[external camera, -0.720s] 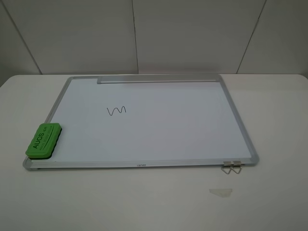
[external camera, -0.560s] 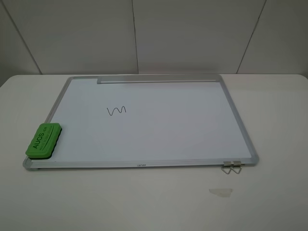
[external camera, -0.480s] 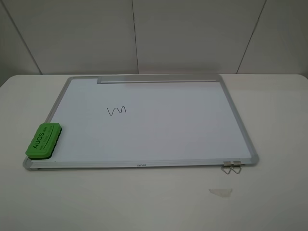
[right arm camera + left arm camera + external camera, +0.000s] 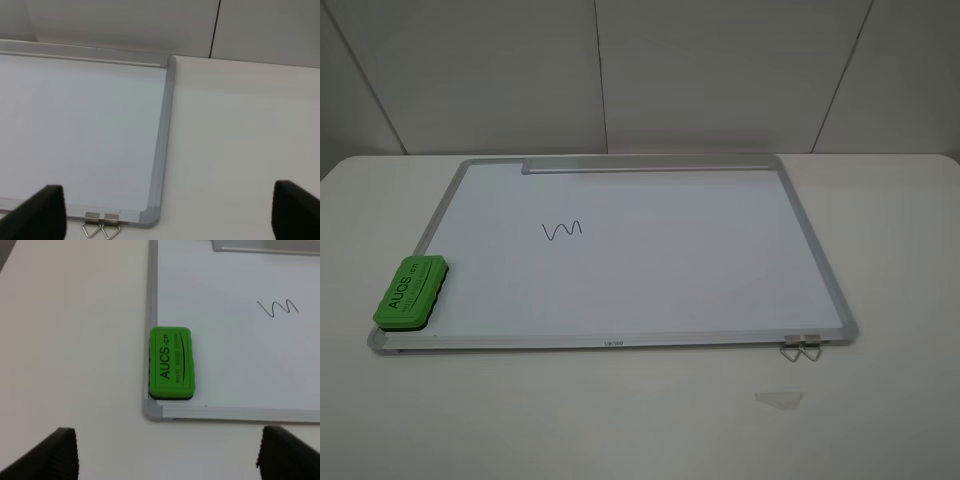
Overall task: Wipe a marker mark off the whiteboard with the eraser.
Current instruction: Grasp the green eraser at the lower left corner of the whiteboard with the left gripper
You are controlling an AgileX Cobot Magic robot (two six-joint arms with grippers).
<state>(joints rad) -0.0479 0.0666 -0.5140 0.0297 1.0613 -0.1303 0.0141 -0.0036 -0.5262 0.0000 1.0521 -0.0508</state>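
The whiteboard lies flat on the white table, its silver tray strip along the far edge. A thin black zigzag marker mark sits left of the board's centre. The green eraser with "AUCS" on top rests on the board's near left corner. Neither arm shows in the exterior high view. In the left wrist view my left gripper stands open, well short of the eraser, with nothing between its dark fingers. My right gripper is open too, hovering off the board's near right corner.
Two metal binder clips hang off the board's near right edge. A small clear scrap lies on the table in front of that corner. White wall panels stand behind the table.
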